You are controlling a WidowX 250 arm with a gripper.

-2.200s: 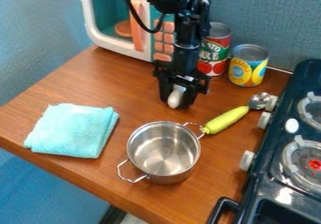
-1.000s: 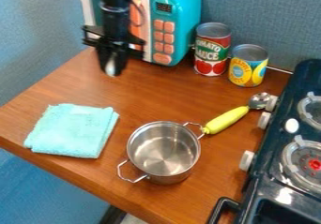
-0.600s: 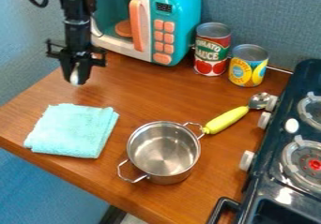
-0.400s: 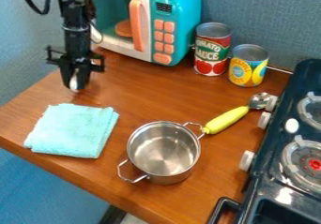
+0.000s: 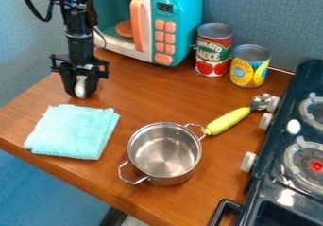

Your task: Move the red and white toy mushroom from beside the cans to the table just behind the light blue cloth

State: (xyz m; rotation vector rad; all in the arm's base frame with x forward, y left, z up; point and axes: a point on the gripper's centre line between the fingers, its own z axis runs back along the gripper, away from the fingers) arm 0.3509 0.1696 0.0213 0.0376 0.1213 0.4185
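My black gripper (image 5: 80,91) hangs at the left of the wooden counter, low over it, just behind the turquoise cloth and in front of the microwave's left side. It is shut on a small white object (image 5: 80,86), whose pale rounded face shows between the fingers; the rest of it is hidden. The folded turquoise cloth (image 5: 72,131) lies flat at the front left. Right of the cloth stands a steel pot (image 5: 164,153) with two wire handles. A scoop with a yellow-green handle (image 5: 227,121) lies behind and to the right of the pot, its handle end beside the pot's rear handle.
A toy microwave (image 5: 176,26) in teal and white stands at the back. To its right are a red tomato can (image 5: 213,50) and a yellow can (image 5: 250,66). A dark toy stove (image 5: 287,159) with white knobs lines the right side. The wooden counter (image 5: 145,95) ends at the front left.
From the middle of the counter my gripper has moved left with the white object, then come lower near the cloth. The cloth, pot, scoop and cans have stayed put.
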